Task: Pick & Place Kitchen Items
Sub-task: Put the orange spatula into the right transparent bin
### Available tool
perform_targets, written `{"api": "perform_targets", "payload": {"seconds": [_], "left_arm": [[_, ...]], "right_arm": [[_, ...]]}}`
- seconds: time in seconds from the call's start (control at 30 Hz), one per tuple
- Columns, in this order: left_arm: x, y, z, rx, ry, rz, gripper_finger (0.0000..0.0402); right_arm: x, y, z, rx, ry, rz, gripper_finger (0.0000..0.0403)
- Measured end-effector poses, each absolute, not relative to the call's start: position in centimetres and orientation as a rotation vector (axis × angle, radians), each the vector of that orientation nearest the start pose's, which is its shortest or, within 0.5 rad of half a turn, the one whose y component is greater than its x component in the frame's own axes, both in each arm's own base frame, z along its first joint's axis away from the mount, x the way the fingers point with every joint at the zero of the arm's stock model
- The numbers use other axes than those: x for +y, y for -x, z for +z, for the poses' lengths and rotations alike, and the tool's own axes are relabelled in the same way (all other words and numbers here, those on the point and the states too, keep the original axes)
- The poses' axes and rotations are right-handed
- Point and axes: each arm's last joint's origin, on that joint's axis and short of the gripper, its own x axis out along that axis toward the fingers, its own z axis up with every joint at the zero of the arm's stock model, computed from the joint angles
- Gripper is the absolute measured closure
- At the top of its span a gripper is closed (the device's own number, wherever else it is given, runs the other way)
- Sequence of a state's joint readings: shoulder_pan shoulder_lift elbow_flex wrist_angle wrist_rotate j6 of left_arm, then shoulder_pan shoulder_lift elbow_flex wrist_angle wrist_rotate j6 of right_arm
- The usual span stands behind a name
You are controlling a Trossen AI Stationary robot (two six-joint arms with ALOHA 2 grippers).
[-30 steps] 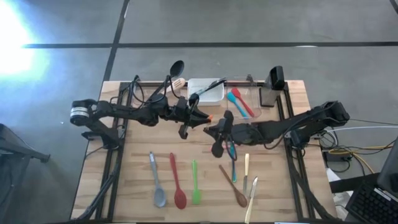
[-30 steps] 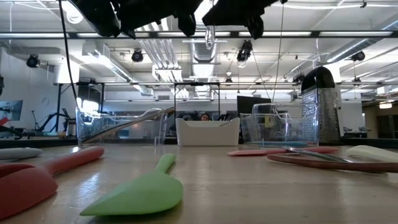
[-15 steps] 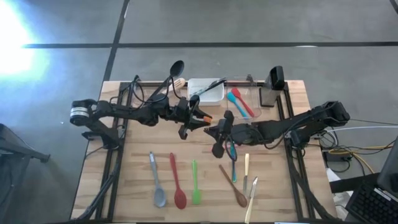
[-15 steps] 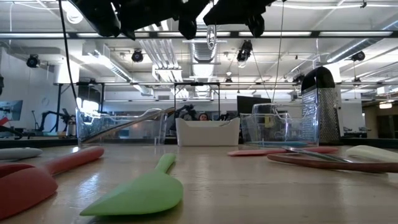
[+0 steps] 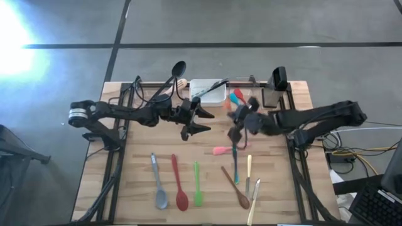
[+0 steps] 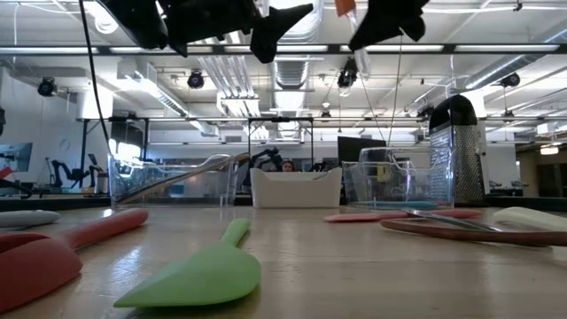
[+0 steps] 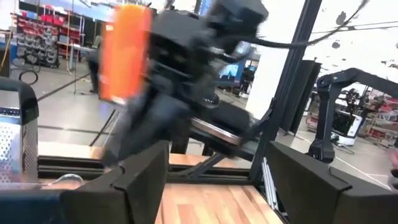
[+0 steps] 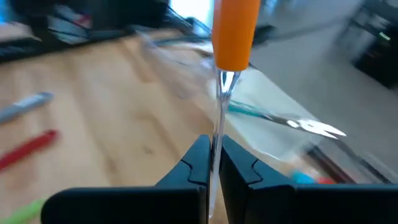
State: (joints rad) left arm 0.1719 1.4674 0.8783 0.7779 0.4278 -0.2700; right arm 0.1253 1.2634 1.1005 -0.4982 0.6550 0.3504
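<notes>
My right gripper [image 8: 217,163] is shut on an orange spatula with a clear handle, whose orange head [image 8: 235,31] sticks out past the fingertips. In the high view it hangs over the table's middle right [image 5: 239,120]. My left gripper [image 5: 206,120] stands open just to its left at the same height, its fingers [image 7: 146,180] empty and facing the spatula's head [image 7: 124,53]. A grey spoon [image 5: 158,185], a red spoon [image 5: 179,188], a green spatula [image 5: 197,183], a pink spatula [image 5: 223,150], a blue spatula [image 5: 235,168], a wooden spoon [image 5: 236,189] and cream-handled cutlery [image 5: 249,172] lie flat on the table. My right gripper pinches the spatula's clear handle [image 8: 219,134] between its two fingers. The handle runs along the gap between the fingers. The spatula is lifted clear, high above the table [image 6: 347,11].
At the far edge stand a white tub [image 5: 207,91], a clear tub [image 5: 251,103] with red and blue spatulas, a black ladle [image 5: 174,72] and a grater [image 5: 279,78]. Bare wood lies at the near left [image 5: 125,182].
My left gripper has opened and let go of the orange spatula. My right gripper, still shut on the spatula, has carried it up and toward the table's right edge, tipping as it went. The pink spatula on the table now shows where that gripper was.
</notes>
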Motion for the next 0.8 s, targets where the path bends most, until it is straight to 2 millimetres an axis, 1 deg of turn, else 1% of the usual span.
{"api": "perform_targets", "payload": {"seconds": [0.13, 0.23, 0.33, 0.4, 0.47, 0.6, 0.7, 0.8], "left_arm": [[4.3, -31.9, 29.8, -0.143, 0.212, -0.278, 0.0129], [4.3, -31.9, 29.8, -0.143, 0.212, -0.277, 0.0129], [4.3, -31.9, 29.8, -0.141, 0.226, -0.277, 0.0129], [4.3, -31.9, 29.8, -0.138, 0.236, -0.278, 0.0129], [4.3, -31.9, 29.8, -0.135, 0.239, -0.278, 0.0129], [4.3, -31.9, 29.7, -0.13, 0.256, -0.279, 0.0129], [4.3, -31.9, 29.7, -0.128, 0.26, -0.279, 0.0129], [4.3, -31.9, 29.7, -0.127, 0.26, -0.279, 0.0129]], "right_arm": [[-1.4, -24.5, 33.5, 0.583, -0.133, -0.706, 0.0394], [-3.8, -23.8, 34.6, 0.619, -0.186, -0.735, 0.0393], [-6.4, -23.5, 35.0, 0.681, -0.214, -0.723, 0.0393], [-8.2, -23.3, 35.0, 0.729, -0.247, -0.716, 0.0393], [-9.8, -23.1, 34.7, 0.773, -0.286, -0.702, 0.0393], [-12.7, -23.0, 33.4, 0.853, -0.368, -0.661, 0.0392], [-14.4, -23.1, 31.8, 0.955, -0.4, -0.673, 0.0392], [-15.7, -23.3, 29.8, 1.084, -0.425, -0.674, 0.0392]]}}
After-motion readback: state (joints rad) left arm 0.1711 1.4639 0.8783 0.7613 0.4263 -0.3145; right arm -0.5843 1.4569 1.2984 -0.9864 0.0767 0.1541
